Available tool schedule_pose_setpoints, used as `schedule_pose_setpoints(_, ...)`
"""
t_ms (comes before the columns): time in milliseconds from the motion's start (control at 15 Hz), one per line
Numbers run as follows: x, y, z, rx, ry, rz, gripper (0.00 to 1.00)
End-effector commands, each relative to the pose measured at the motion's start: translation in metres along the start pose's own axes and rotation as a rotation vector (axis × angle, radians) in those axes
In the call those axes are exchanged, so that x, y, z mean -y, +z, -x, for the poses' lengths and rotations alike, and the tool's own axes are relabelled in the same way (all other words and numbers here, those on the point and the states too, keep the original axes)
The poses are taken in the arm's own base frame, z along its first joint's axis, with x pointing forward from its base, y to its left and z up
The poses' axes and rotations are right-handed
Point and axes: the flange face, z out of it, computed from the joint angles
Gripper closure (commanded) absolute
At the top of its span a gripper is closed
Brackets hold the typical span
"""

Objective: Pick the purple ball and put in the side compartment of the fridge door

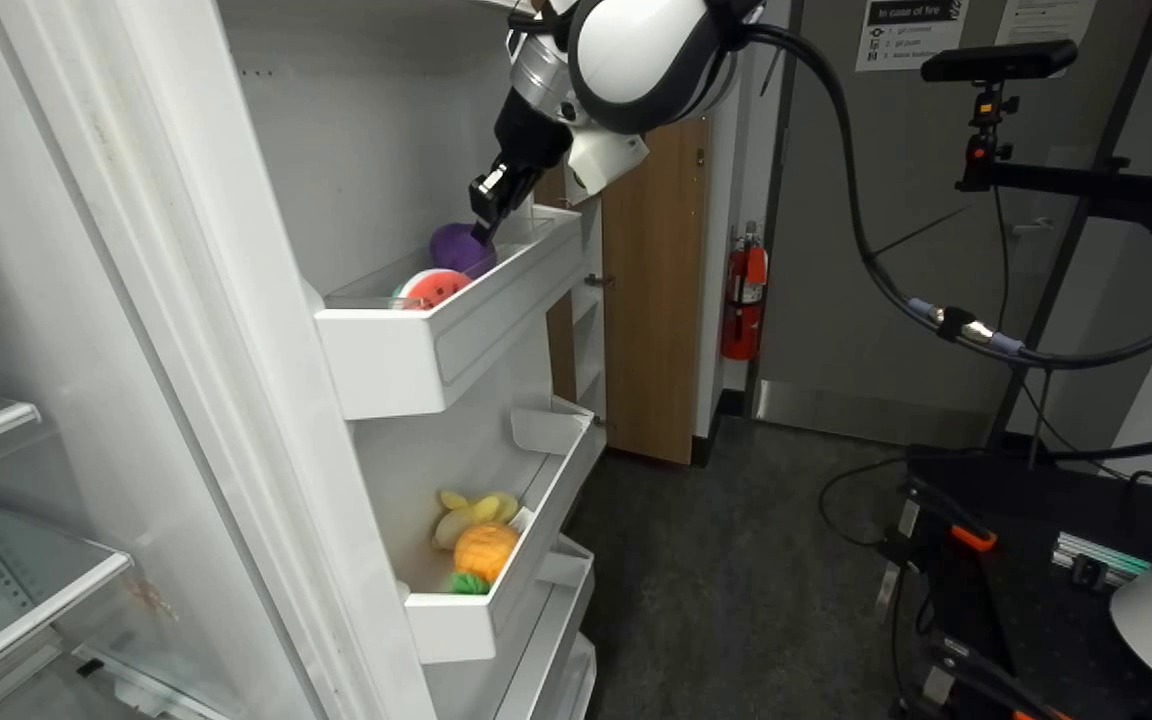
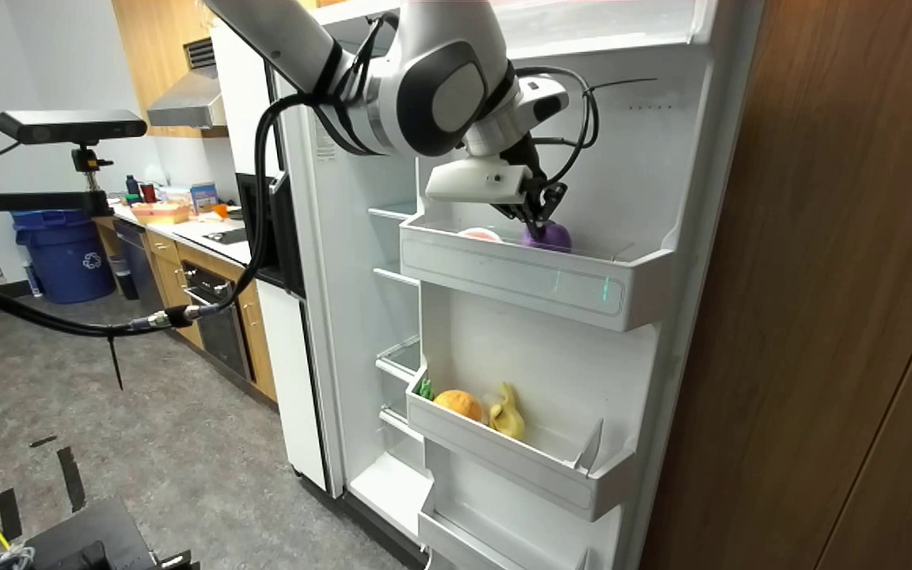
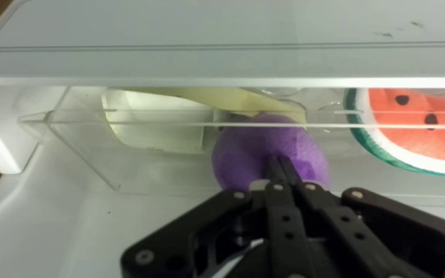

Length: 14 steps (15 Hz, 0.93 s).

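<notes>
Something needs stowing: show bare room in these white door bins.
Bare bin floor between the curved yellow banana and white plastic divider. Crowded: around the round orange fruit; the bin above, where purple ball, red watermelon slice and black gripper cluster.

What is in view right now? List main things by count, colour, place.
Tall white fridge door: one, white, standing open
White plastic side compartment: one, white, on the door
Small round purple ball: one, purple, inside that compartment
Flat toy watermelon slice: one, red, white, green, beside the ball
White plastic lower bin: one, white, next tier down
Round orange toy fruit: one, orange, lower bin
Curved yellow toy fruit: at least one, yellow, lower bin
Red cylindrical fire extinguisher: one, red, background of an exterior view
Large blue recycling bin: one, blue, background of an exterior view
Jointed robot arm: one, white and grey, above the compartment
Black two-finger gripper: one, black, shut, at the ball
</notes>
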Motion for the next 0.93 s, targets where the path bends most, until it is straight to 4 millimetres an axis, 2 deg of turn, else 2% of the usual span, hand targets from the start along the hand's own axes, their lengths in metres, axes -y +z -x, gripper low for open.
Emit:
schedule_pose_setpoints(0,-0.003,-0.006,-0.007,0.002,-0.017,0.01,1.0)
schedule_pose_setpoints(333,0.002,-0.033,-0.013,-0.027,-0.033,-0.002,1.0)
schedule_pose_setpoints(533,0.007,-0.056,-0.02,-0.054,-0.05,-0.023,1.0)
schedule_pose_setpoints(867,0.019,-0.09,-0.018,0.032,-0.138,-0.081,1.0)
